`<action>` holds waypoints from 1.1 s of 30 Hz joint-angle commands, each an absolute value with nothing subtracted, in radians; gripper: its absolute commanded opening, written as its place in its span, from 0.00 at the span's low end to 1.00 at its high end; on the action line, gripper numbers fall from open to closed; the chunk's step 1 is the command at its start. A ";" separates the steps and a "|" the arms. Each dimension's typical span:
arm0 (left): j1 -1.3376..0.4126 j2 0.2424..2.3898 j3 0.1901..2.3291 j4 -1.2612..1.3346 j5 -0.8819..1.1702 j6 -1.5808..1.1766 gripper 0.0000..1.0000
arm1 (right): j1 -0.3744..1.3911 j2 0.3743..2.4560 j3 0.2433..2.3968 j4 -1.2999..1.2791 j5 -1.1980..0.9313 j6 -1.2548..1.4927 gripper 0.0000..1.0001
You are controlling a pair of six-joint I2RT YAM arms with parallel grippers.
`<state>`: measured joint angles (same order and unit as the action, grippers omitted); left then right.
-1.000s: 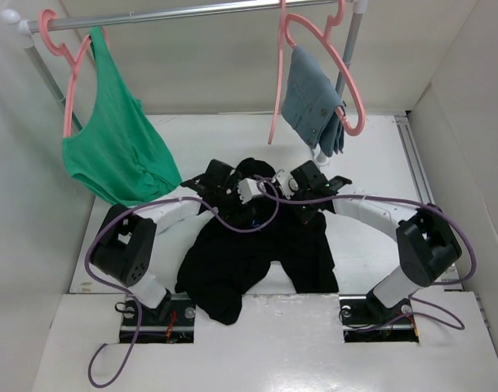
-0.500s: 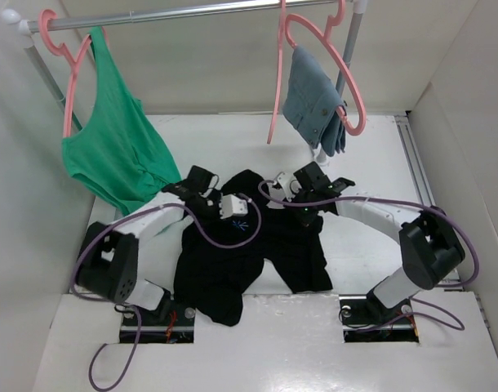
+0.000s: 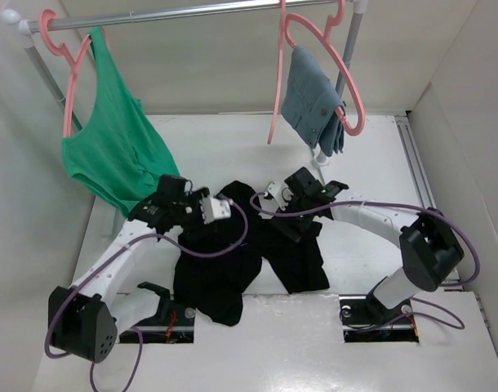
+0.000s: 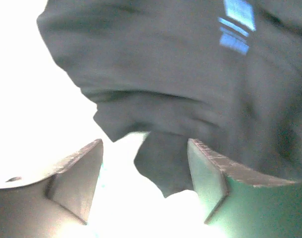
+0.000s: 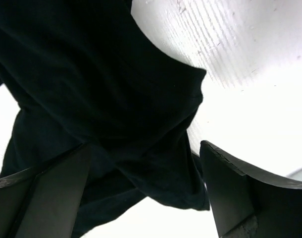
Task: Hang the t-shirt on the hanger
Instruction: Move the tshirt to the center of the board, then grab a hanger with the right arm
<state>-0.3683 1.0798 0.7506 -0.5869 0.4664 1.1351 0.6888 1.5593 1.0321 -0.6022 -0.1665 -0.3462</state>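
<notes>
Both spread, empty: left gripper (image 4: 145, 144), right gripper (image 5: 145, 146). Bunched t-shirt (image 3: 220, 278) just ahead. Squeeze may catch both layers; hanger then cannot enter.

Your white table (image 3: 380, 151) carries a single loose item: the black t-shirt (image 3: 220, 273), lying crumpled at its middle, blue logo (image 4: 237, 25) facing up in the left wrist view. The shirt's lower edge spills across the seam (image 3: 355, 296) onto the near board (image 3: 273, 351), just beside the left arm's base (image 3: 151, 314).
</notes>
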 commanded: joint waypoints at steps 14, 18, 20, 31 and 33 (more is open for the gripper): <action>-0.385 1.167 0.778 0.064 0.402 0.296 0.84 | 0.871 1.163 1.101 -0.632 -0.005 -0.316 0.91; -0.374 1.102 0.694 0.225 0.403 0.284 0.85 | 0.966 1.063 1.133 -0.676 0.026 -0.284 0.87; -0.374 1.051 0.646 0.265 0.426 0.296 0.85 | 1.015 1.010 1.208 -0.709 0.057 -0.273 0.87; -0.383 1.020 0.617 0.219 0.411 0.307 0.85 | 1.015 1.283 1.961 -0.681 0.149 -0.296 0.90; -0.393 1.009 0.605 0.219 0.377 0.307 0.85 | 1.015 1.374 2.095 -0.660 0.276 -0.296 0.91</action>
